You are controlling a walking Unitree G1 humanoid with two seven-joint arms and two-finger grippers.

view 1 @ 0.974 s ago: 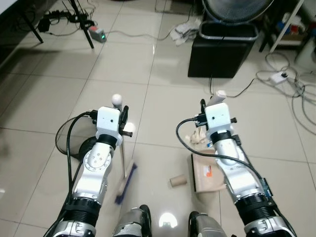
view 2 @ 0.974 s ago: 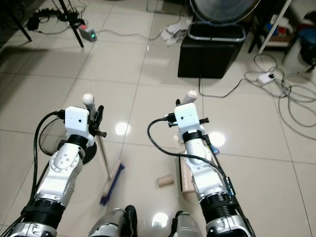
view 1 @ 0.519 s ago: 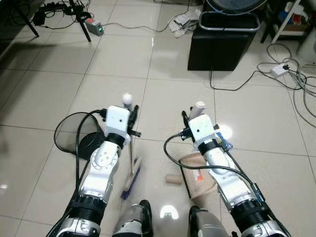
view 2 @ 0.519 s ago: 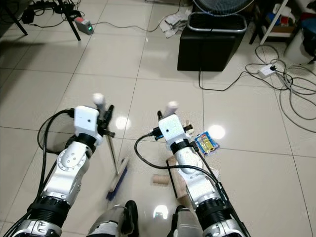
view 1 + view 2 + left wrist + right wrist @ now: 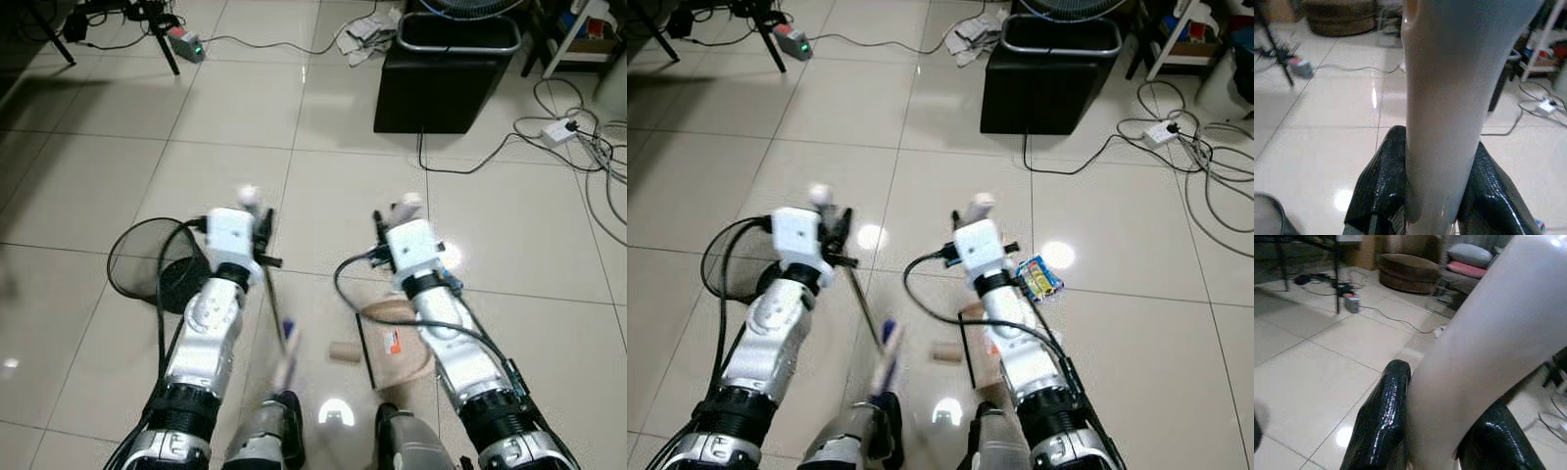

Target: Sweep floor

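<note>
Gripping broom handle [image 5: 1442, 98], left gripper [image 5: 1432, 196] fingers clamped; right gripper [image 5: 1444, 431] fingers clamping dustpan handle [image 5: 1488, 342]; cardboard roll [image 5: 344, 352] lying at dustpan's [image 5: 397, 345] 9 o'clock.

Glossy cream floor tiles [image 5: 118, 157] with thin grey grout lines run throughout, catching bright spots of ceiling light. A black bin [image 5: 446, 69] with a shiny metal rim stands on the far side of the floor, a fan's round grille [image 5: 480, 8] above it. Crumpled cloth [image 5: 364, 24] lies beside it. White cables and a power strip [image 5: 560, 130] trail across the tiles to the right. A tripod leg [image 5: 162, 44] and a green-lit device [image 5: 186, 44] sit far left. A brown pouffe [image 5: 1408, 269] and cushions [image 5: 1471, 257] lie beyond.
</note>
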